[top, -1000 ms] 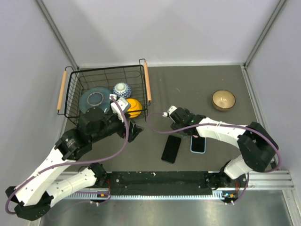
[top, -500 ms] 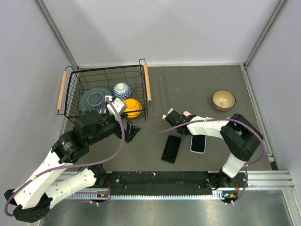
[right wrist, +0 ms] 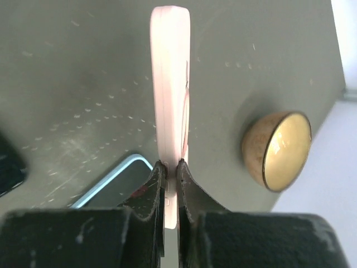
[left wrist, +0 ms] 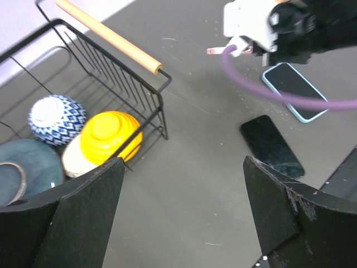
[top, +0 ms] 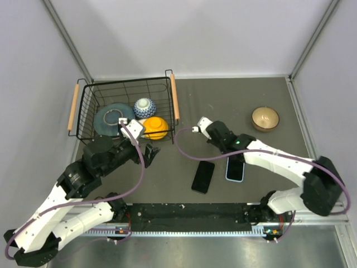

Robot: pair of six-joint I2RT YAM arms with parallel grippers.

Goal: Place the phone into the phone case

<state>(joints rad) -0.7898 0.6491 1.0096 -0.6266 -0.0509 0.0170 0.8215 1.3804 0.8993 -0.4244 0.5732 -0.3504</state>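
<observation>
My right gripper point(right wrist: 167, 167) is pinched shut on the soft pink rectangular phone case point(right wrist: 170, 84), held edge-on, probably to turn its opening upward. The slim phone with a glossy black screen point(top: 203, 176) lies flat near the table's point(top: 223, 106) near edge. My left gripper point(left wrist: 183, 167) hangs open.

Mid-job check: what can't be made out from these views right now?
- phone case: edge-on in the right wrist view, so its open side can't be told; the right arm hides most of it from above.
- phone: only a dark face shows; cut off by the right wrist view's left edge.
- blue-rimmed slab: far end partly under the right arm, top view.
</observation>
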